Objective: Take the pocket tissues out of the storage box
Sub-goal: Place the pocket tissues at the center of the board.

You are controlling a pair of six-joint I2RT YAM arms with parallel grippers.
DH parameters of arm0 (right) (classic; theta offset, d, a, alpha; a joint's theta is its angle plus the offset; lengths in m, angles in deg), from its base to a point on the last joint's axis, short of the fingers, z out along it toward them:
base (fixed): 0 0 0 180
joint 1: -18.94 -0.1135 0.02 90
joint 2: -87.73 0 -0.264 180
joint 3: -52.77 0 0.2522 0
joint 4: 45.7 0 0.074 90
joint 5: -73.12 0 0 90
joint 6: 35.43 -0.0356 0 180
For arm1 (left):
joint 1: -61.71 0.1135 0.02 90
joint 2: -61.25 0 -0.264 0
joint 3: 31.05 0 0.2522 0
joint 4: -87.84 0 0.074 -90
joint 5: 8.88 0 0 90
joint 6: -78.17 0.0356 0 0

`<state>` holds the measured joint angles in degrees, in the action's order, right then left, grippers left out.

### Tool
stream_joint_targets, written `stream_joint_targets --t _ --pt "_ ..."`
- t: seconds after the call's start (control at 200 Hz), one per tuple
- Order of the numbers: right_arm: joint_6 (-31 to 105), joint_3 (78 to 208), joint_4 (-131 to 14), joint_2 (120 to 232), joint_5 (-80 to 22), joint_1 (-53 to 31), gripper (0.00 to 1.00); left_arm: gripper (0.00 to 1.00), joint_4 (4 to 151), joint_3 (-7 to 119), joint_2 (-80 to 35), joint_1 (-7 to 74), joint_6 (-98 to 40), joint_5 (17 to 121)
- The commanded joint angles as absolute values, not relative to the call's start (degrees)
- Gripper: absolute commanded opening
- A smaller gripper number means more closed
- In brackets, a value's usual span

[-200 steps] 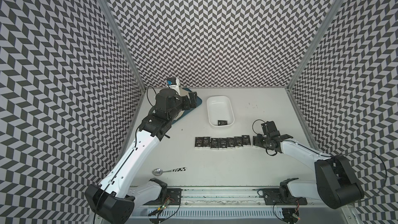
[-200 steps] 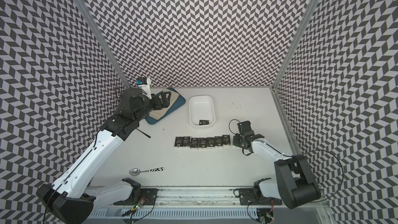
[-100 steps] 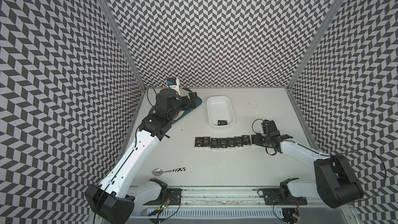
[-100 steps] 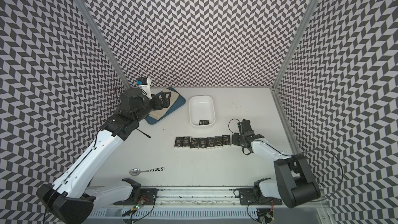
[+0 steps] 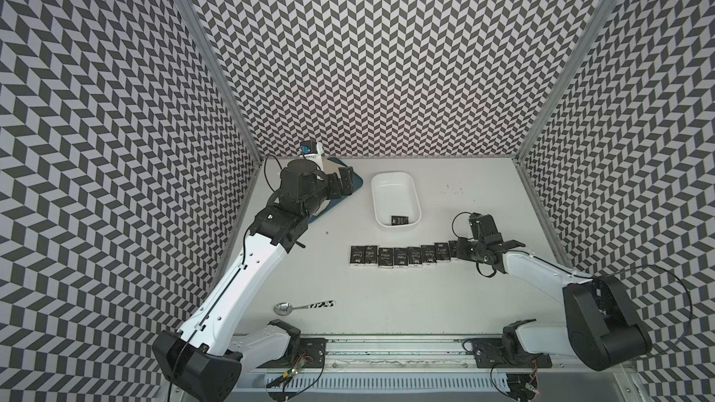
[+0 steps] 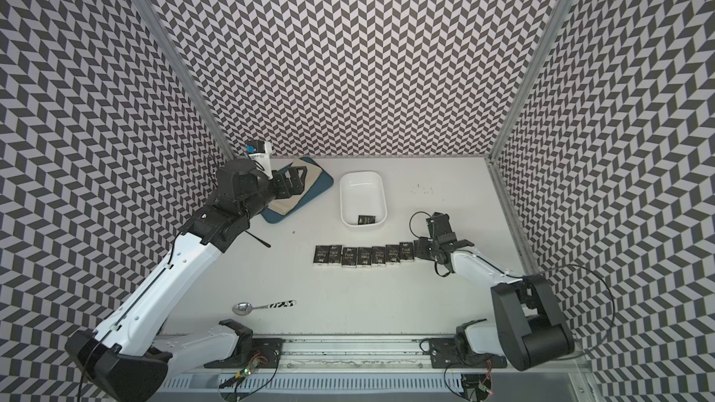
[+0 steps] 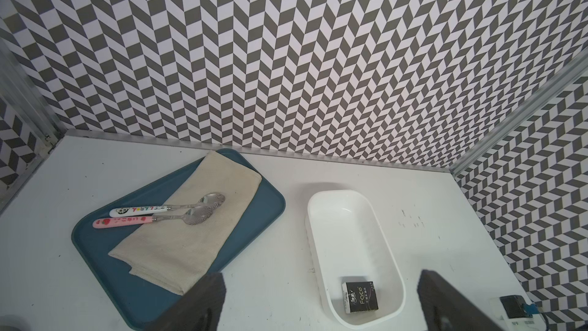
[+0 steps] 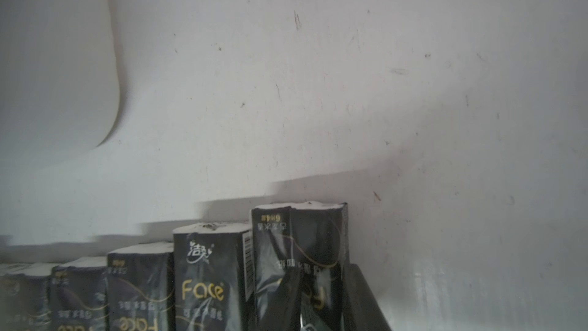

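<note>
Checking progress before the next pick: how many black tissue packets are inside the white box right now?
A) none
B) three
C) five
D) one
D: a single packet lies at one end of the white box; the other packets sit in a row outside it.

White table (image 5: 387, 303), scuffed with small dark marks toward the back right. Directly on it: a blue tray (image 6: 323, 185) at back left, the white storage box (image 5: 394, 195) near the tray, and a spoon (image 5: 305, 306) near the front edge. The pocket tissues (image 5: 400, 256) lie flat in a touching row in front of the box, apart from it.
</note>
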<state>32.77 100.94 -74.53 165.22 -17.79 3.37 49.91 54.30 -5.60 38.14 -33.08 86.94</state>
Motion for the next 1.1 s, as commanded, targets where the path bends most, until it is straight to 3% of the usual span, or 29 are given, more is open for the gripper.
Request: stream_joint_targets --t 0.0,0.451,0.816,1.097 --pt "33.7 102.6 -73.6 166.0 -18.9 2.9 0.28 0.99 49.8 55.2 -4.8 38.3 -32.6 87.5" --pt "32.1 103.7 -72.7 168.5 -19.8 0.1 0.29 0.99 49.9 55.3 -4.7 38.3 -32.6 87.7" --pt "32.9 112.7 -79.4 163.8 -11.4 0.1 0.43 0.99 49.7 55.1 -4.9 38.3 -32.4 88.2" --pt "31.8 127.4 -73.4 176.7 -19.7 -3.7 0.46 0.99 48.8 55.8 -5.5 38.2 -32.6 88.6"
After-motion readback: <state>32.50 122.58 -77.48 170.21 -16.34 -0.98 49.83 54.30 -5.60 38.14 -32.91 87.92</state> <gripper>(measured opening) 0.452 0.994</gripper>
